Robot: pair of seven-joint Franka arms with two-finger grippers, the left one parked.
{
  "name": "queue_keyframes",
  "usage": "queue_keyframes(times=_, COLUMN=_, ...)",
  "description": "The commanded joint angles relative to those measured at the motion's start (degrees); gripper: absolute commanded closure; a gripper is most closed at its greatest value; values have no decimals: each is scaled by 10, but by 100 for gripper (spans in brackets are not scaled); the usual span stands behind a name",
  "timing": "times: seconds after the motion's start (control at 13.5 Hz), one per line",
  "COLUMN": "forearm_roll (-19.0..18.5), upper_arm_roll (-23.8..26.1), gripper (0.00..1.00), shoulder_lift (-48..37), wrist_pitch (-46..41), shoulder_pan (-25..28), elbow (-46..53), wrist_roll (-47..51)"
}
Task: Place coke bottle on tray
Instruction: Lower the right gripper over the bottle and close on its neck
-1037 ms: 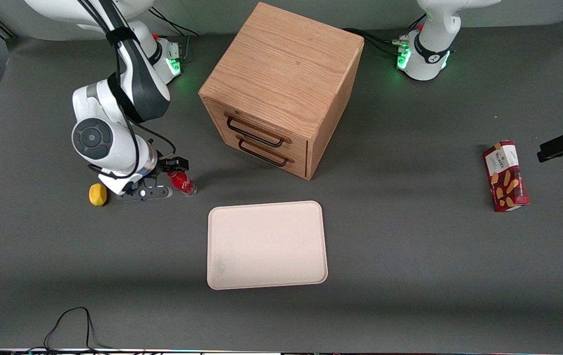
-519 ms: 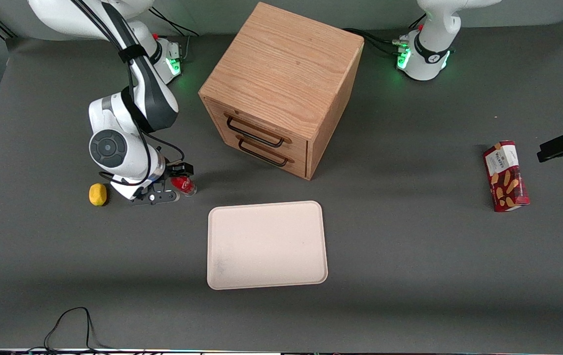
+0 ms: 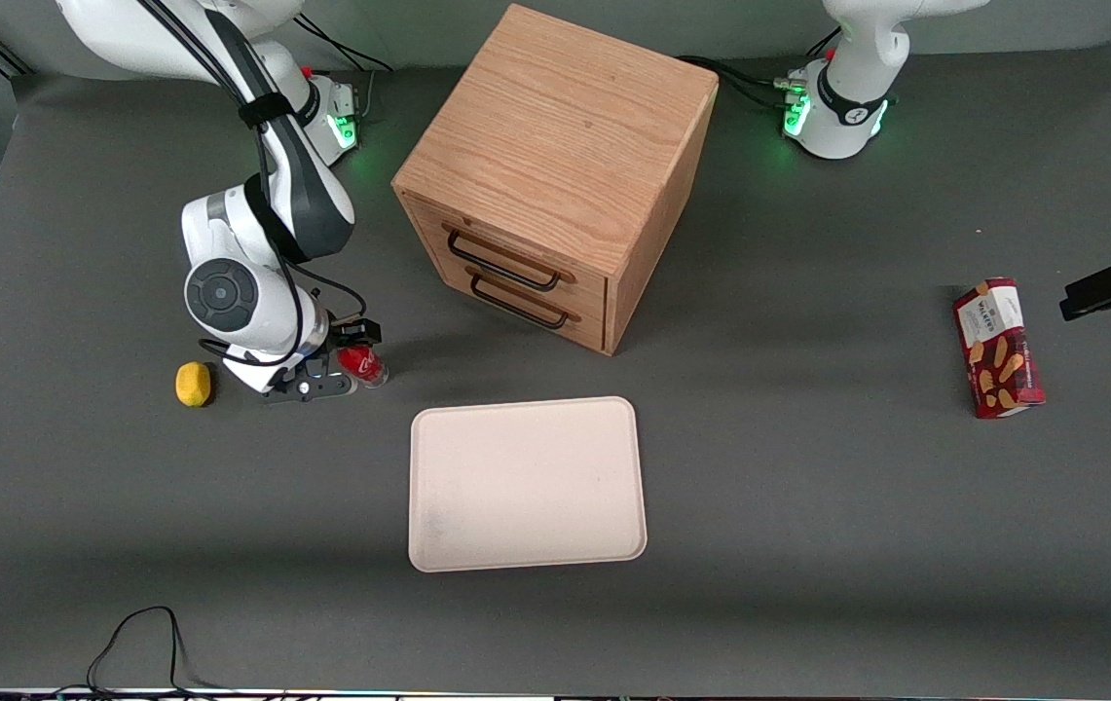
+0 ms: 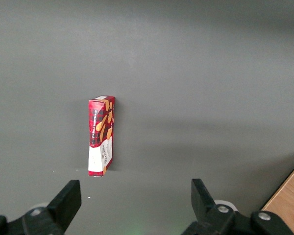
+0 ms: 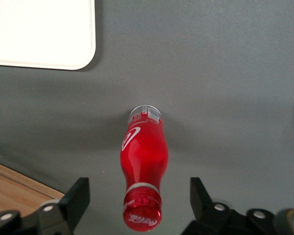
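2 fingers (image 5: 76, 198) of our gripper (image 5: 139, 205) stand wide apart with the coke bottle (image 5: 143, 171) upright between them, its red cap about level with the fingertips; neither pad touches it and nothing is held.

going near to far from the front camera: the tray (image 3: 527, 484) lies closest, flat and bare. a little farther off, toward the working arm's end of the table, stands the coke bottle (image 3: 361, 365) on the grey table (image 3: 808, 506), with our gripper (image 3: 326, 368) high, at its cap. a small yellow object (image 3: 192, 384) sits beside the gripper, at about the same depth and apart from it. the wooden drawer cabinet (image 3: 555, 175) stands farther away again. the red biscuit box (image 3: 998, 348) lies well off toward the parked arm's end.

what could go wrong, as we judge it:
- the bottle is slim, tall and narrow at the base, so 1 finger arriving before the other could tip it over and send it rolling.
- closing too high, on the cap or neck, would give a poor hold, and the bottle might swing or slip out during the carry.
- the label area looks smooth and rounded, so a light squeeze may let it slide.
- the tray has a raised rim; a low carry could clip the base on it.
- setting the bottle down tilted could make it topple on the tray.
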Motion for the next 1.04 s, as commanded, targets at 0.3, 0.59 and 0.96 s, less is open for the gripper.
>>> queue_keyframes(times=0.3, forearm_roll=-6, upper_arm_roll=-4, gripper=88, shoulder_lift=-28, wrist_pitch=7, shoulder_pan=3, elbow=-25, wrist_roll=-16)
queue_keyframes(times=0.59, forearm_roll=-6, upper_arm_roll=-4, gripper=100, shoulder_lift=-29, wrist_pitch=6, shoulder_pan=3, elbow=-26, wrist_roll=-15)
queue_keyframes(times=0.96, forearm_roll=-6, upper_arm_roll=-5, gripper=100, shoulder_lift=-42, wrist_pitch=-47, shoulder_pan=1, elbow=-1, wrist_roll=-15)
